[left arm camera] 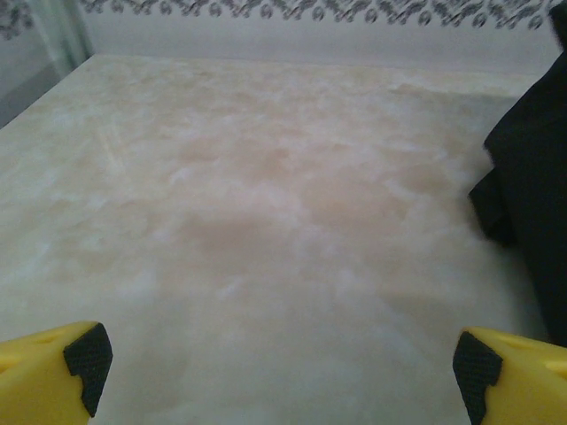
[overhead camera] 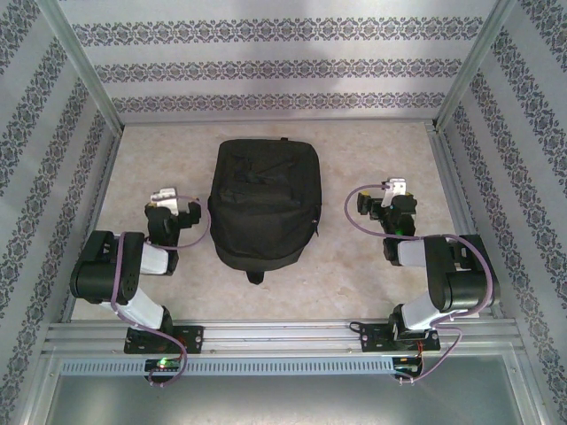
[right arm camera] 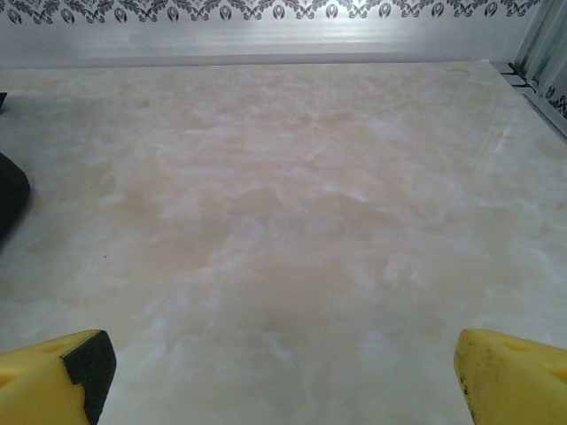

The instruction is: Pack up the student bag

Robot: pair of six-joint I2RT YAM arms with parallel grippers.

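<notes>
The backpack [overhead camera: 264,204] lies flat mid-tabletop [overhead camera: 354,266]. My left gripper [left arm camera: 282,365] and right gripper [right arm camera: 283,367] flank it, jaws spread, ready to open it.

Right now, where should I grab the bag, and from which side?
Probably the small loop handle at the rounded near end of the bag. The bag lies flat, so its broad fabric offers no edge, while the loop sticks out clear of it. Come from the near side with the open left gripper, which sits closer.

pale marbled tabletop [overhead camera: 345,283], patterned wallpaper walls [overhead camera: 266,71], aluminium frame rails [overhead camera: 283,332] along near edge
</notes>
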